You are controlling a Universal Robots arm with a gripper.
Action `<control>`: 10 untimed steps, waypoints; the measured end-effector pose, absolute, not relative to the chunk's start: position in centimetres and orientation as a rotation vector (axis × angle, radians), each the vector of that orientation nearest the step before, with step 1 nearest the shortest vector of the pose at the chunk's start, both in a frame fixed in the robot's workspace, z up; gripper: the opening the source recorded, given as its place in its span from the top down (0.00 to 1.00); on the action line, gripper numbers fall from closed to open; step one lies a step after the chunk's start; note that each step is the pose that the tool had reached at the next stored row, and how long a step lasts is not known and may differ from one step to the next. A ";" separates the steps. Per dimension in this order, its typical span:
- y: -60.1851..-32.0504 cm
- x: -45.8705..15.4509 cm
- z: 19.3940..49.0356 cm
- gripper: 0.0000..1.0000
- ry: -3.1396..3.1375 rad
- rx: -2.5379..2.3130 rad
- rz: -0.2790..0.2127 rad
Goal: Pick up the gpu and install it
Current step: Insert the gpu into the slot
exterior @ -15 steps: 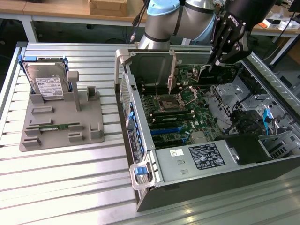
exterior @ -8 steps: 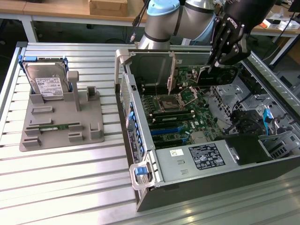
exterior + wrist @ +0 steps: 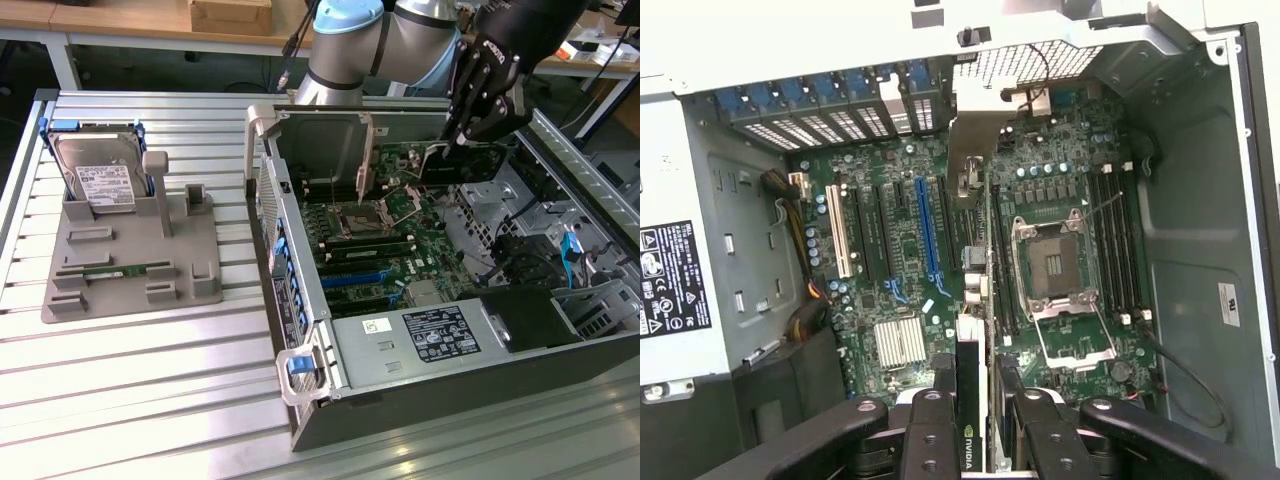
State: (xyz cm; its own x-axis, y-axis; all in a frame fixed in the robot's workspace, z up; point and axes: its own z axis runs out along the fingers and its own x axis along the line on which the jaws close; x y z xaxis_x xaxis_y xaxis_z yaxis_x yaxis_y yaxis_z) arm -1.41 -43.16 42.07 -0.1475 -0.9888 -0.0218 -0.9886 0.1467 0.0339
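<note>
The black gripper hangs over the far end of the open computer case. Its jaws are part-way closed and clamped on the gpu. From where I stand the card hangs straight below the claw: a dark board on edge, with a silvery bracket at the end nearer the exterior view's left.

In the wrist view the gripper has its fingers pressed to either face of the gpu. The card is seen edge-on between them, and its green NVIDIA label sits right in the gap.

Beneath the card lies the green motherboard. The gpu hangs above it, close by the CPU socket, whose metal frame stands open. The card's lower edge is clear of the board.

In the wrist view the card's edge runs alongside the CPU socket. The long blue expansion slot is further off to one side, and a small finned heatsink sits near that slot's end. The power supply, with its white-and-black label, fills the near end of the case.

Well apart, on the exterior view's left, a grey fixture tray rests on the slatted aluminium table. A hard drive stands upright in it, and a narrow green memory stick lies in a groove.
</note>
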 end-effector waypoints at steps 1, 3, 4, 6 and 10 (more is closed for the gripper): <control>-43.2 -1.4 42.0 0.73 -2.375 2.047 -0.063; -43.2 -1.4 41.9 0.73 -2.374 2.047 -0.063; -43.2 -1.4 41.9 0.73 -2.375 2.047 -0.063; -43.2 -1.4 41.8 0.73 -2.375 2.047 -0.063; -43.2 -1.4 41.6 0.73 -2.374 2.047 -0.062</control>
State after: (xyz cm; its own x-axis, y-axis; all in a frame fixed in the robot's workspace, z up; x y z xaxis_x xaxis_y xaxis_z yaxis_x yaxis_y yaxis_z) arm -1.41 -43.16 41.60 -0.1475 -0.9888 -0.0217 -0.9886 0.1467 0.0339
